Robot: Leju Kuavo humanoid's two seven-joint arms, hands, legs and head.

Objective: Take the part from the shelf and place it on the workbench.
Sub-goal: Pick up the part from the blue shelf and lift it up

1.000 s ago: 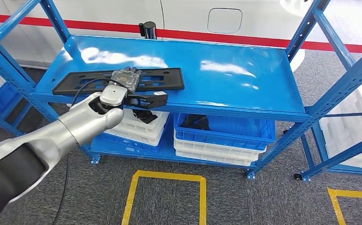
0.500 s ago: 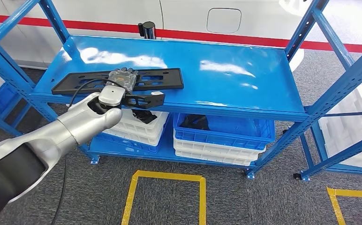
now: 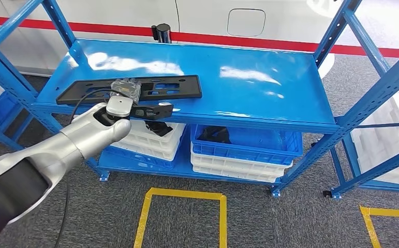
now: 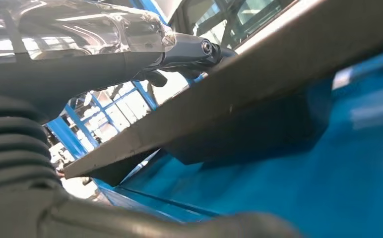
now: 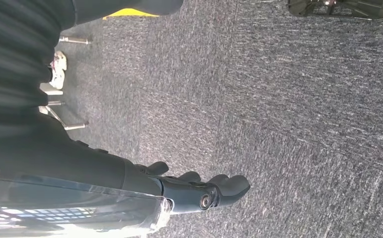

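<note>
Black flat part (image 3: 130,89) lies along the front left of the blue shelf (image 3: 249,82), near the front edge; long, slotted, lengthwise across the shelf; left hand (image 3: 130,98) sits at its middle, clear-covered back of hand over the part, dark slotted wrist bracket sticking out rightward at the shelf's front edge; silver left arm (image 3: 73,144) comes up from lower left; left wrist view shows the part (image 4: 239,99) tilted up off the blue surface on one side with a dark finger (image 4: 199,48) lying over its top edge, but fingers are not closed on the part; right hand (image 5: 199,191) hangs over grey carpet (image 5: 303,124), fingers (image 5: 229,184) curled loosely together, holding nothing; under the shelf, white crates (image 3: 151,137) and blue crates (image 3: 249,147) stacked on the lower level; yellow tape square (image 3: 184,217) on the floor in front; white wall with red stripe (image 3: 270,41) behind.
</note>
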